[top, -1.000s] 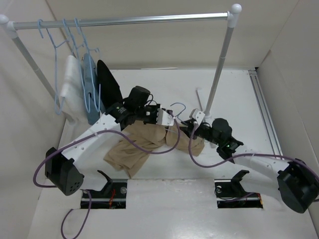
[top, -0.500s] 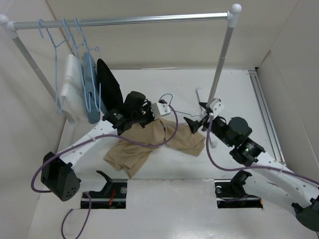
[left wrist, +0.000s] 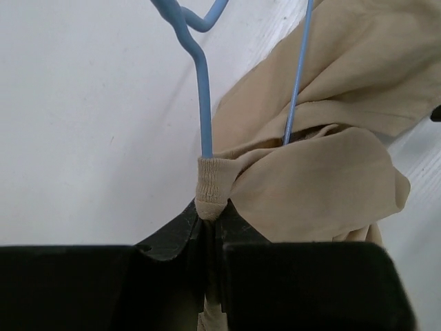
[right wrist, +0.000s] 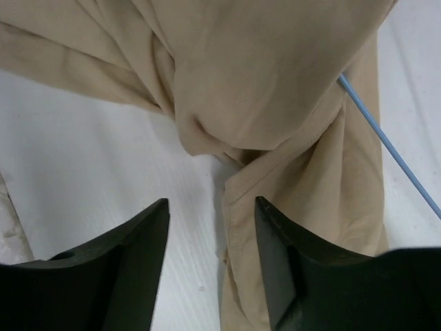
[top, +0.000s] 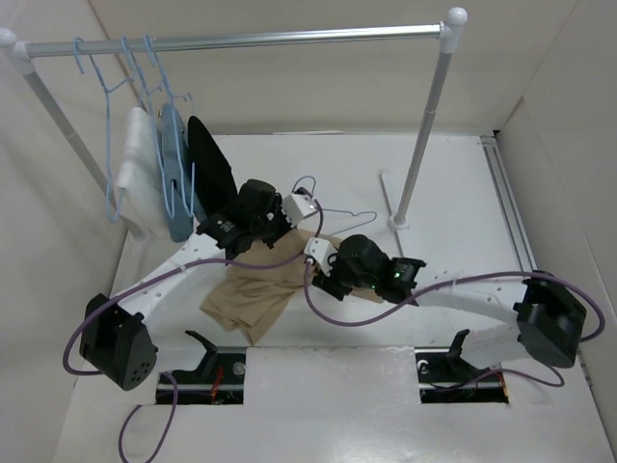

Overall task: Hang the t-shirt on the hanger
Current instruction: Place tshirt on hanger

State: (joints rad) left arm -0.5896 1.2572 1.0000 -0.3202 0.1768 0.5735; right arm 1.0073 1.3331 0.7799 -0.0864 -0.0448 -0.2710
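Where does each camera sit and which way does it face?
Top external: above, behind the bases, looking down on table and clothes rail; left arm, right arm show.
Left wrist: looks along the shut left tool at the pinched t-shirt collar and hanger wire.
Right wrist: looks down past the open right tool at the t-shirt.
Shared: both wrist views show t-shirt and hanger.

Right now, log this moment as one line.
left gripper: shut on t-shirt collar around hanger shoulder | right gripper: open over t-shirt fabric | t-shirt: bunched on table, hanger partly inside
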